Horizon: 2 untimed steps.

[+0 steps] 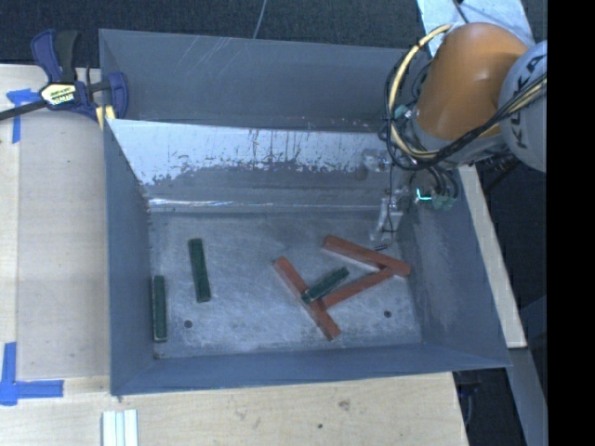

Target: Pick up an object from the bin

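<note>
Jaws: you can't tell spread or pressed together from this angle. In the grey bin (279, 91), the gripper (382, 238) sits low on the right. Its tip is right at the upper red-brown bar (358, 252) of a crossed pile. A dark green bar (198, 269) lies well apart to the left.

Grey metal bin (279, 170) (scuffed, matt); reddish-brown sticks (364, 255) matt; orange cover (469, 77) glossy.

1 dark green bar (198, 269) lies near, not touching, a 2nd green bar (159, 307).
</note>
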### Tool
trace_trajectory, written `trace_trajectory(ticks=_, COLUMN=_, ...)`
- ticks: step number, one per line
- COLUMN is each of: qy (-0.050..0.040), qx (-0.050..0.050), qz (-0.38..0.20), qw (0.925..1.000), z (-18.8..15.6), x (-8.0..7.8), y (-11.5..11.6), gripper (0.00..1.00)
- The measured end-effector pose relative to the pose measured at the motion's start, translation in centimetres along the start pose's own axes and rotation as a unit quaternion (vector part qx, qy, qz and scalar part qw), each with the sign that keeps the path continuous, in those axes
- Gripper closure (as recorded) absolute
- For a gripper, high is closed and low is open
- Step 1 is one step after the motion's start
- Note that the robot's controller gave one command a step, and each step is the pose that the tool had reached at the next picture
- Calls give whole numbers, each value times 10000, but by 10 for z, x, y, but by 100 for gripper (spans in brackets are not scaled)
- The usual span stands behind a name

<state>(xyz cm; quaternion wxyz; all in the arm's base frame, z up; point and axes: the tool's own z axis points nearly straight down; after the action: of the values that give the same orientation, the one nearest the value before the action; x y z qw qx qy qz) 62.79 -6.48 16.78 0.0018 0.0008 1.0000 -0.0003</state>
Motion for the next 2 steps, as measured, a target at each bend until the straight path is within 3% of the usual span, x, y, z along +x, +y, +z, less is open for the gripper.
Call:
trace_trajectory(ticks=1, qy=-3, qx=0, qz=-5, qw=10000, z=0, x=0, y=0, gripper=0)
trace_trajectory(ticks=2, qy=-24, qx=2, qz=-500, qw=9987, z=33, x=10, y=-2, gripper=0)
